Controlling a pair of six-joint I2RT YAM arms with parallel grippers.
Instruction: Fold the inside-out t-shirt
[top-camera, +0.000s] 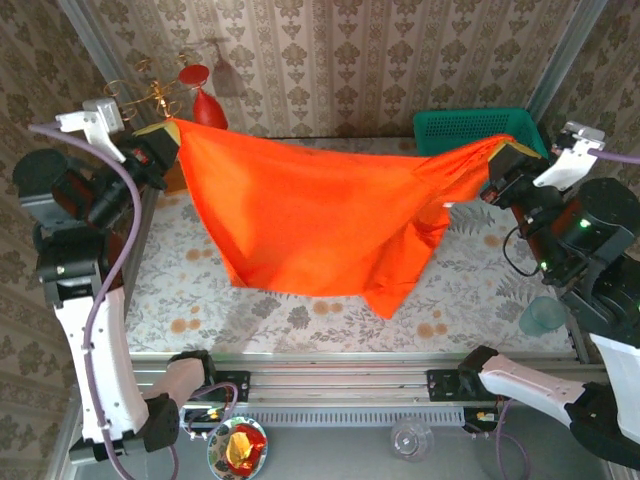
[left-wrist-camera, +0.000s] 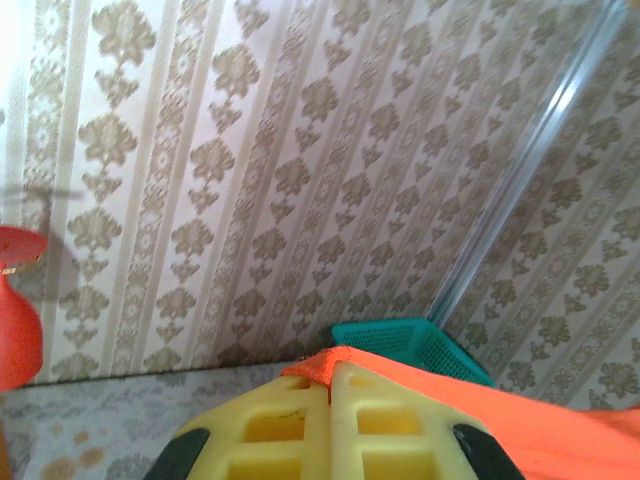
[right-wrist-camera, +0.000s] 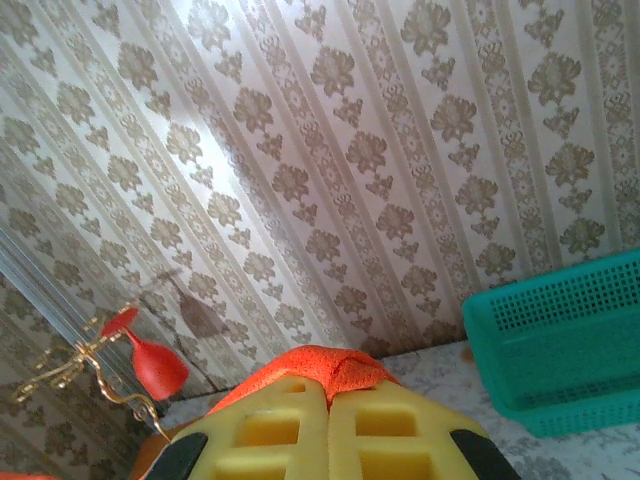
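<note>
My left gripper (top-camera: 168, 138) is closed on one end of the t-shirt (top-camera: 310, 215), over the far left corner of the table (top-camera: 300, 320). My right gripper (top-camera: 505, 158) is closed on the other end, near the far right corner. The cloth hangs spread between them.

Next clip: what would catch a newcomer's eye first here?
The bright orange-red t-shirt dominates, held up over the patterned table between the two arms. The left gripper pinches one corner at upper left and the right gripper another at upper right, both shut on the cloth. Behind, a green basket sits far right and a red ornament far left.
</note>
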